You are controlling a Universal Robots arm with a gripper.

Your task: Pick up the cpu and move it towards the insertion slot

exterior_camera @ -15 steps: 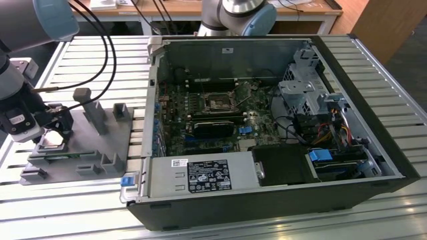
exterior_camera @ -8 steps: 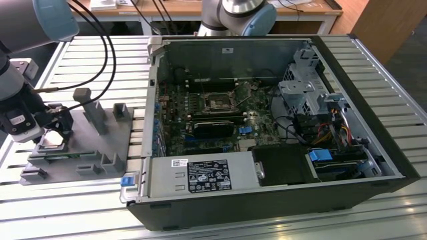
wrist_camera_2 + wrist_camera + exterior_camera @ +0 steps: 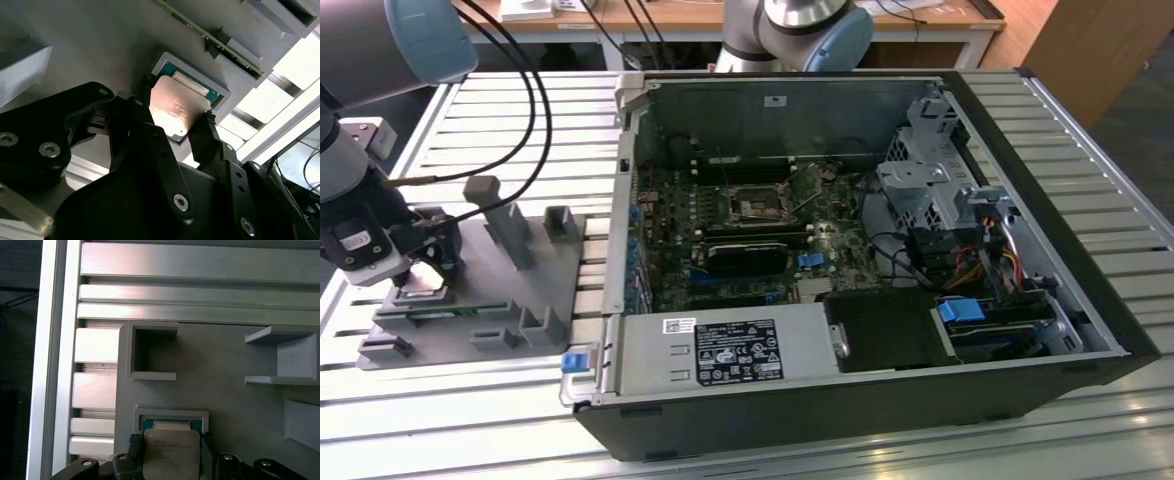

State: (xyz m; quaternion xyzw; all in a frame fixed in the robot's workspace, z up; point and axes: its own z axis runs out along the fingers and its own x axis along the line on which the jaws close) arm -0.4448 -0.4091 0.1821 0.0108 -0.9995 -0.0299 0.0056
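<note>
"Logging item one: chip [image 3: 170, 452], flat, silvery top. Location?"

"At its square pocket in the grey holder [image 3: 494, 290], on the slatted counter [image 3: 580, 140], at the exterior view's left. Whether it rests on the pocket floor or hangs just above it, I cannot tell."

"Item two: pincer [image 3: 176, 104]. State?"

"Wide open, around the chip. Black fingers [image 3: 144, 102] flank two opposite edges in both wrist views."

"Item three: socket [image 3: 757, 205]?"

"Inside the open computer case [image 3: 854, 420], well apart from the chip. Metal frame around a dark square."

"Handling note?"

"My judgement: raise it straight up until it is clear of the pocket rim. Keep it level, grip by the edges alone, and squeeze no harder than needed. A tilt could catch a corner on the rim or let the chip slip."
</note>
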